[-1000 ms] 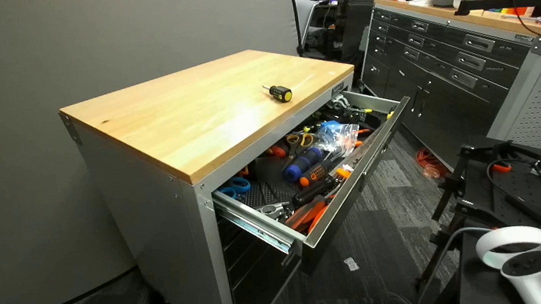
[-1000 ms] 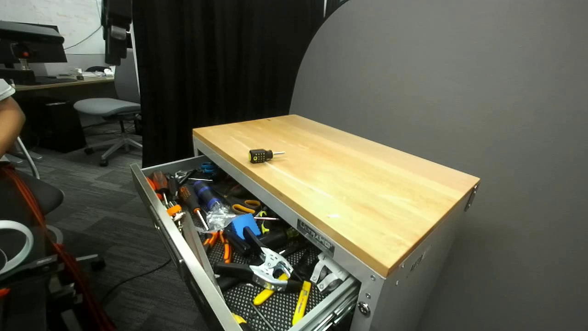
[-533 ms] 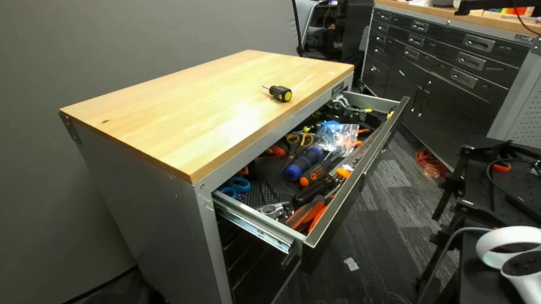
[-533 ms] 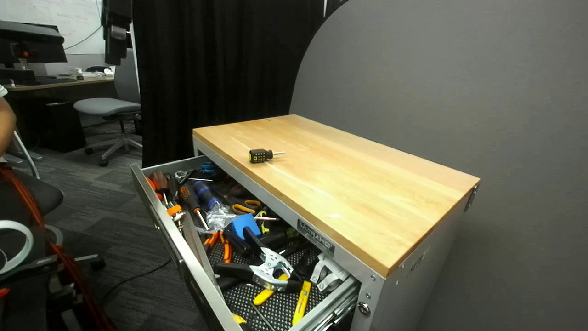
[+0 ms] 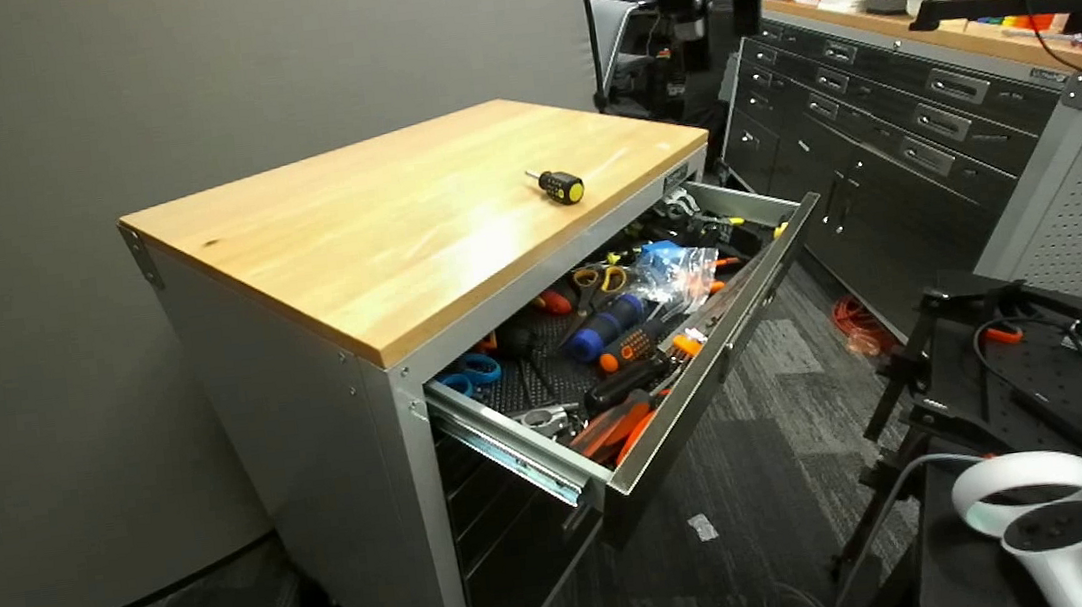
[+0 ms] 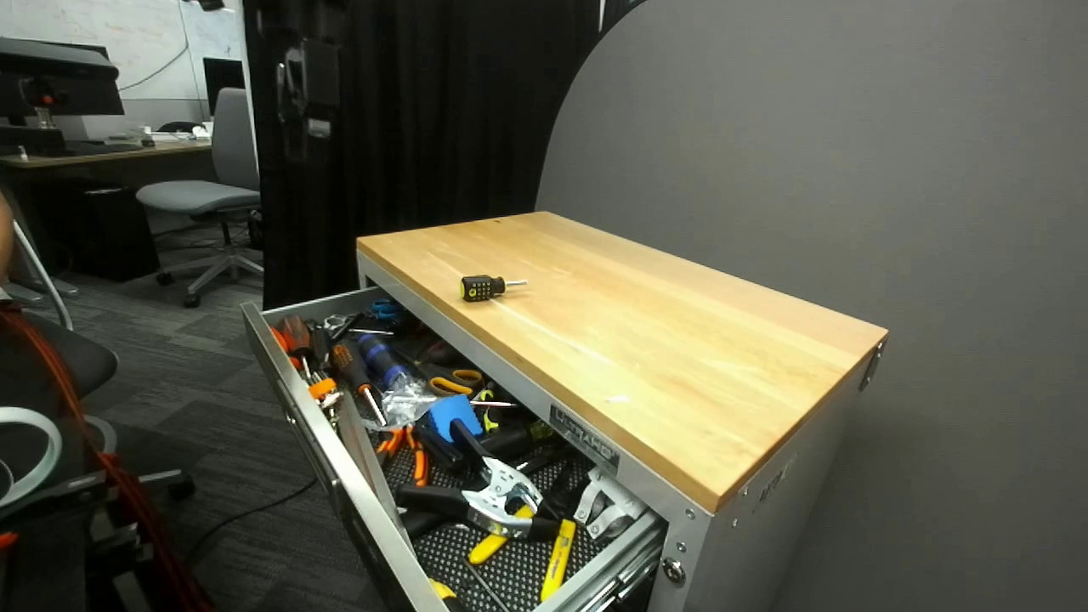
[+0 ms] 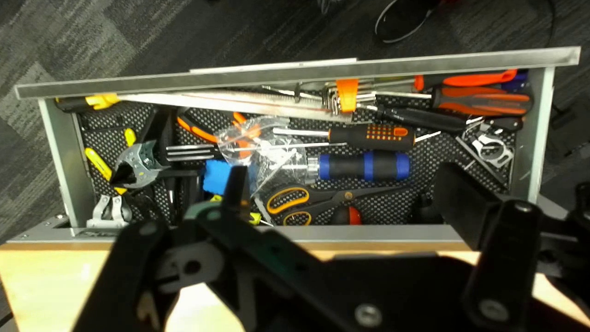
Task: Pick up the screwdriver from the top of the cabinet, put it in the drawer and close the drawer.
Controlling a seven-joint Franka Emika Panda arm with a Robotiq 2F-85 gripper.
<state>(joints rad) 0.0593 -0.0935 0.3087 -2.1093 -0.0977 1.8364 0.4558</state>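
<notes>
Pale wooden counter carries the stubby screwdriver, probably light and stiff; its thick handle seems the best hold (the pincer is spread wide, holding nothing).

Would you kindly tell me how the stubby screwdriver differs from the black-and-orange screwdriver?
The stubby screwdriver looks shorter than the black-and-orange screwdriver. The stubby one has yellow accents, the other orange. The stubby one lies on the cabinet's wooden top, the other inside the open drawer. Both have dark handles and metal shafts.
</notes>
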